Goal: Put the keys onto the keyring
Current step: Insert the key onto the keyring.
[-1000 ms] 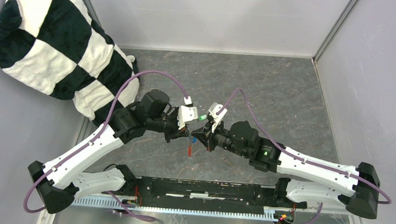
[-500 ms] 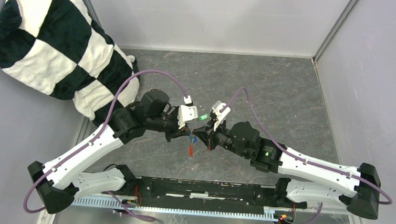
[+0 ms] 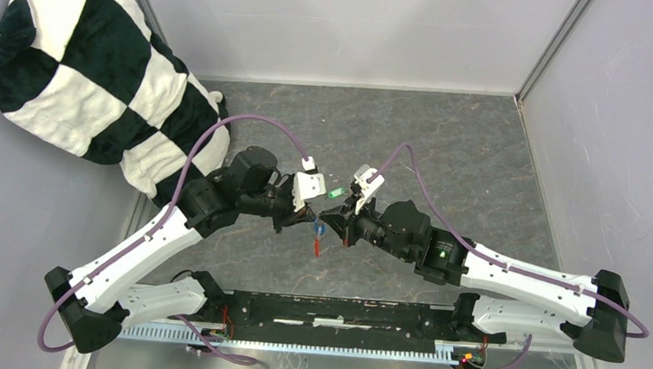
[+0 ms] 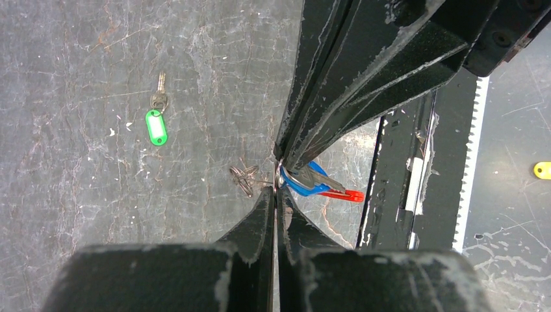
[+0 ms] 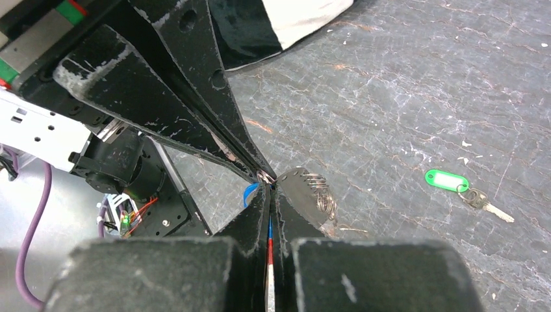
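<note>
My left gripper (image 3: 314, 223) and right gripper (image 3: 327, 226) meet tip to tip above the table's middle. Both are shut on the thin keyring (image 4: 279, 179), pinching it from opposite sides. The blue key (image 4: 300, 185) and the red tag (image 4: 347, 194) hang from the ring beside the left gripper (image 4: 277, 190). Through the narrow slit of the right gripper (image 5: 271, 188) a strip of blue and red shows below. The green key (image 4: 156, 125) lies flat on the table, apart from both grippers, also visible as the green key (image 3: 334, 193). A small clump of wire rings (image 4: 243, 179) lies on the table under the tips.
A black-and-white chequered plush (image 3: 97, 64) fills the far left corner and reaches the left arm. Grey walls close the table at the back and right. A black rail (image 3: 340, 311) runs along the near edge. A small yellow tag (image 4: 542, 170) lies beyond the rail.
The right wrist has shifted slightly right and up the view. Both grippers stay shut at the same meeting point, with the blue key and red tag still hanging.
</note>
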`<state>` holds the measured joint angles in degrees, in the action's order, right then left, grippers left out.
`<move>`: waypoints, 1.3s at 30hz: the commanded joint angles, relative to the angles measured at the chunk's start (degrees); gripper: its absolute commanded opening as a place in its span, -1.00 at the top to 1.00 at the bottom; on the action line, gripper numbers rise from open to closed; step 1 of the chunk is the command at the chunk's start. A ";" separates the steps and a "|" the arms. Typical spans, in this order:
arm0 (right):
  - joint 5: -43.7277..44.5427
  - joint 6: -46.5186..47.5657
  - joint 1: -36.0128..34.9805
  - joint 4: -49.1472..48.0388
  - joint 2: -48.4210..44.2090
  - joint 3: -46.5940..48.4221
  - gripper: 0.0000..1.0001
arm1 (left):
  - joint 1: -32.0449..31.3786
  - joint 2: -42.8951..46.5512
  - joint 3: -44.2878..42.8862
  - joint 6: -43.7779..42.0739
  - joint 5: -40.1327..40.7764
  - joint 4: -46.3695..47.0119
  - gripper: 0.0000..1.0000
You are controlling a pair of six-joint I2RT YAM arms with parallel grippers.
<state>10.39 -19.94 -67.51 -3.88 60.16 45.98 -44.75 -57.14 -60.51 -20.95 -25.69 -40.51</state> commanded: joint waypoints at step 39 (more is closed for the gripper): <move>-3.44 -0.41 1.50 -0.82 -8.39 -2.88 0.78 | -0.16 7.90 0.66 -2.25 -11.73 14.00 0.96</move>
<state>8.01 -22.65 -66.72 -5.26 53.93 43.24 -44.71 -50.72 -58.72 -21.06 -31.27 -32.34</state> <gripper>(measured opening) 0.062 0.040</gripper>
